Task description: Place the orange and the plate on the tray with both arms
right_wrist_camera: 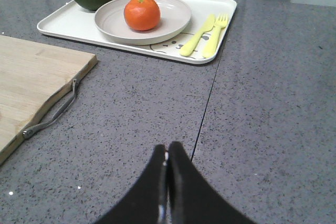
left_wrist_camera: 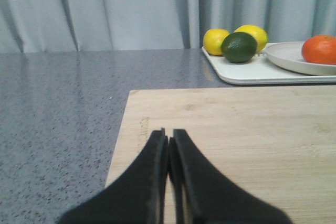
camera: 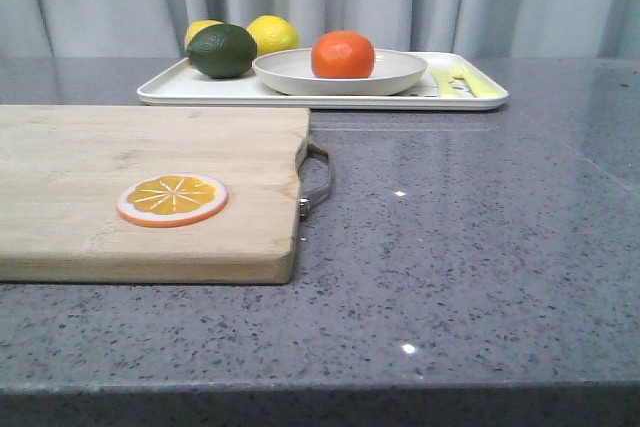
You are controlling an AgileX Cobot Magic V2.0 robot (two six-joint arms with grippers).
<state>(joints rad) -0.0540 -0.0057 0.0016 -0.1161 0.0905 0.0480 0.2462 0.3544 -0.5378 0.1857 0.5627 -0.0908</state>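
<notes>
The orange [camera: 343, 54] [right_wrist_camera: 142, 13] [left_wrist_camera: 320, 49] rests in the off-white plate [camera: 395, 77] [right_wrist_camera: 176, 17] [left_wrist_camera: 286, 56], and the plate sits on the white tray [camera: 170, 90] [right_wrist_camera: 63, 22] [left_wrist_camera: 247, 72] at the back of the table. My left gripper [left_wrist_camera: 169, 132] is shut with nothing in it, hovering over the wooden cutting board, far from the tray. My right gripper [right_wrist_camera: 167, 147] is shut and empty above the bare grey counter, well short of the tray. Neither gripper shows in the front view.
Two yellow lemons [camera: 272, 33] [camera: 200, 29] and a dark green lime [camera: 221, 50] lie on the tray's left part. Yellow utensils [right_wrist_camera: 203, 35] are at its right end. A wooden cutting board [camera: 80, 147] with a metal handle [camera: 318, 179] carries a flat orange slice [camera: 172, 199]. Curtains hang behind.
</notes>
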